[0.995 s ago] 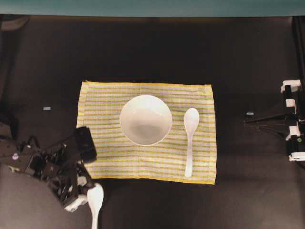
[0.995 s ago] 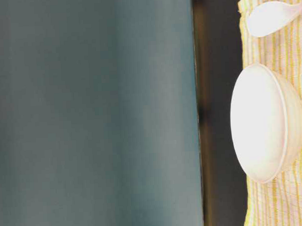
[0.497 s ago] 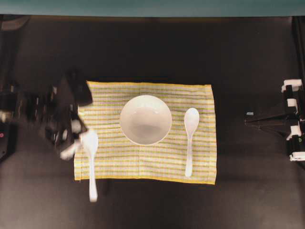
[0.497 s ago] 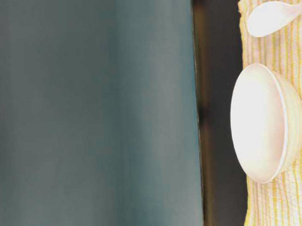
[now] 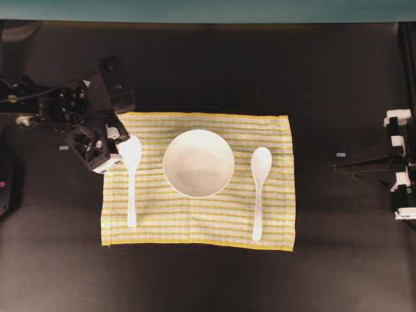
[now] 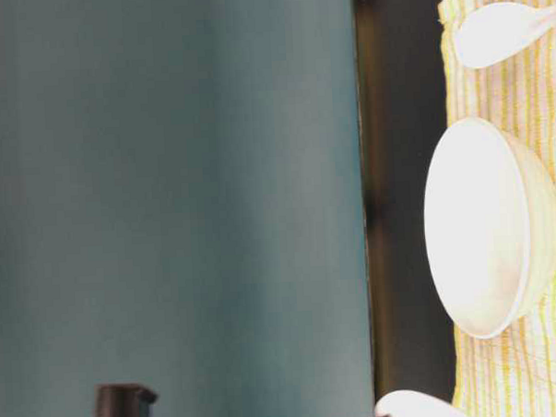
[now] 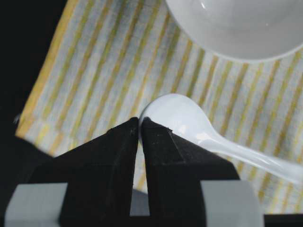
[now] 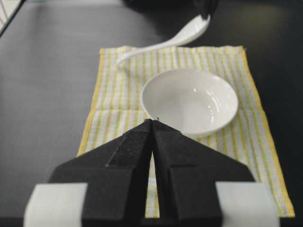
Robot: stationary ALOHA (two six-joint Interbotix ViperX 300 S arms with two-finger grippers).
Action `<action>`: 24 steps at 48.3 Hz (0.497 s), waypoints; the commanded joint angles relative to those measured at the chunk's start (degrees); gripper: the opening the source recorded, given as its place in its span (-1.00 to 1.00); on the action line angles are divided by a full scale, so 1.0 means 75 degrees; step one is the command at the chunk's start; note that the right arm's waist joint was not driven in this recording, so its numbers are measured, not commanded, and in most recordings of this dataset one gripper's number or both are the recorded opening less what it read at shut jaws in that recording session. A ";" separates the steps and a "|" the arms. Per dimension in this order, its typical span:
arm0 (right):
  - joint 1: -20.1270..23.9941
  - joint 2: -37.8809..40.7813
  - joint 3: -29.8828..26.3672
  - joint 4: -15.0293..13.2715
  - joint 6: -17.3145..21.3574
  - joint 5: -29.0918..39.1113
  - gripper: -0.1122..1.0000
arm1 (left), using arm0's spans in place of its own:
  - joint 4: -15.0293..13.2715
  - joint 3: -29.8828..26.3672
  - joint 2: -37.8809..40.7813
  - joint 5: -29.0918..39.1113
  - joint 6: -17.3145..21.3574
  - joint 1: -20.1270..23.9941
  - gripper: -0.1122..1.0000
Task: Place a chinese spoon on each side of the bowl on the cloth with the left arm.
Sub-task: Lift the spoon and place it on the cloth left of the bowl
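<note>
The white bowl (image 5: pixel 198 163) sits in the middle of the striped cloth (image 5: pixel 195 224). One chinese spoon (image 5: pixel 260 188) lies on the cloth to the bowl's right, scoop pointing away from the front edge. My left gripper (image 5: pixel 119 151) is shut on the scoop rim of the other chinese spoon (image 5: pixel 131 188), over the cloth's left part beside the bowl. In the left wrist view the fingertips (image 7: pixel 156 135) pinch the scoop's edge (image 7: pixel 182 118). Seen from the right wrist, this spoon (image 8: pixel 182 35) slopes from the raised scoop down to the cloth (image 8: pixel 113 94). My right gripper (image 5: pixel 339 166) is shut and holds nothing.
Bare black table surrounds the cloth on all sides. The right arm (image 5: pixel 396 162) rests at the table's right edge, well away from the cloth. A teal wall (image 5: pixel 208 10) runs behind the table. Part of the left arm (image 6: pixel 121 411) shows at table level.
My left gripper has carried the spoon from the table's front left, off the cloth, straight back to the cloth's left part beside the bowl. The right arm has not moved.
</note>
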 commanded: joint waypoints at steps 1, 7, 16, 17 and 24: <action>0.0000 0.0035 -0.0012 0.0023 0.0023 -0.0082 -0.80 | 0.0035 0.0035 0.0270 -0.0434 0.0035 0.0059 -0.73; 0.0000 0.0035 0.0035 0.0023 0.0023 -0.0082 -0.80 | 0.0035 0.0164 0.0492 -0.0668 0.0047 0.0141 -0.73; 0.0000 0.0035 0.0070 0.0023 0.0023 -0.0152 -0.80 | 0.0035 0.0328 0.0539 -0.1090 0.0047 0.0164 -0.72; 0.0012 0.0035 0.0070 0.0012 0.0023 -0.0164 -0.80 | 0.0035 0.0363 0.0551 -0.1160 0.0047 0.0164 -0.72; 0.0000 0.0035 0.0082 0.0023 0.0023 -0.0188 -0.80 | 0.0035 0.0551 0.0598 -0.1688 0.0047 0.0176 -0.71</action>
